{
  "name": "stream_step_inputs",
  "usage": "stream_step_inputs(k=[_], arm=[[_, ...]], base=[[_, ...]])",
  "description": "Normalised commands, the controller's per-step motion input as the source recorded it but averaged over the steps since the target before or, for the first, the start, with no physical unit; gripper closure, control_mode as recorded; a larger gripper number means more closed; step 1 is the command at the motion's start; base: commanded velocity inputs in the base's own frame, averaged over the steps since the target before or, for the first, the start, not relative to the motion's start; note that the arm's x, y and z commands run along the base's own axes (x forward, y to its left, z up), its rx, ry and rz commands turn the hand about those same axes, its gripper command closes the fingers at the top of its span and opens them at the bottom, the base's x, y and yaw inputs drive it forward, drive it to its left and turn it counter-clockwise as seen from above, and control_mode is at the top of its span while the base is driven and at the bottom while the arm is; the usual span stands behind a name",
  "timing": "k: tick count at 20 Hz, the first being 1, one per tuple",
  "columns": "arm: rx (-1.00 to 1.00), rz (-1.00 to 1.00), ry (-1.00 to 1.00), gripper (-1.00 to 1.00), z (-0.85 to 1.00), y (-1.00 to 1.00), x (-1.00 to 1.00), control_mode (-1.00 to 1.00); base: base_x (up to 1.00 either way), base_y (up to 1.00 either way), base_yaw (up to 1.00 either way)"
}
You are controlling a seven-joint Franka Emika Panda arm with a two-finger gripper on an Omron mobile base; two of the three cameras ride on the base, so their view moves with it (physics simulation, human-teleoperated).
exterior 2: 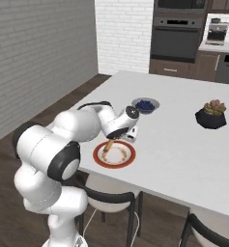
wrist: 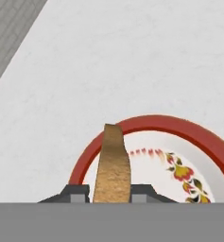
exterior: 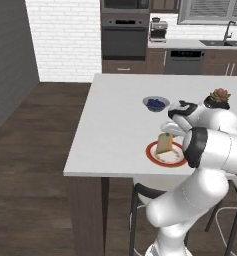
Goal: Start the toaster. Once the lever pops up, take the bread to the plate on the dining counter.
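On your far left in the left base view you have dark wood floor and a grey wall, then the dining counter [exterior: 115,120], its white slab running across most of the frame. Moving right along that slab you reach the small bowl of blue berries [exterior: 155,103], and just nearer the front edge sits the plate [exterior: 155,157] with its red-orange rim. The bread [exterior: 165,143] stands on edge over the plate, tilted, its lower end down at the pale centre; you cannot tell from here whether it touches. The gripper [exterior: 169,131] is right above it, with the white arm rising from the lower right. Further right, a dark pot with a succulent [exterior: 219,97] stands well apart from the plate. In the right base view you see the same order from the other side: the arm at left, the gripper [exterior 2: 111,139] reaching down over the plate [exterior 2: 127,159], the bread [exterior 2: 107,145] slanting beneath it, then the berry bowl [exterior 2: 145,104] behind, and the plant pot [exterior 2: 211,116] to the right. In the hand view the bread [wrist: 112,163] rises edge-on between the two dark fingertips [wrist: 75,194], which sit narrow, one on each side of the slice, holding it over the plate's left side.
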Motion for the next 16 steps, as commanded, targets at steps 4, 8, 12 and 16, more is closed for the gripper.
stream_step_inputs(k=[4, 8, 12, 16], arm=[[0.0, 0.0, 0.0, 1.0, -0.38, 0.0, -0.35, -1.0], [0.0, 0.0, -0.03, 1.0, -0.33, 0.0, -0.17, -1.0], [0.0, 0.0, 0.0, 1.0, -0.31, 0.01, 0.0, -1.0], [0.0, 0.0, -0.01, -1.0, -0.48, 0.0, -0.03, -1.0]], base=[[0.0, 0.0, 0.0], [0.0, 0.0, 0.0], [0.0, 0.0, 0.0], [0.0, 0.0, 0.0]])
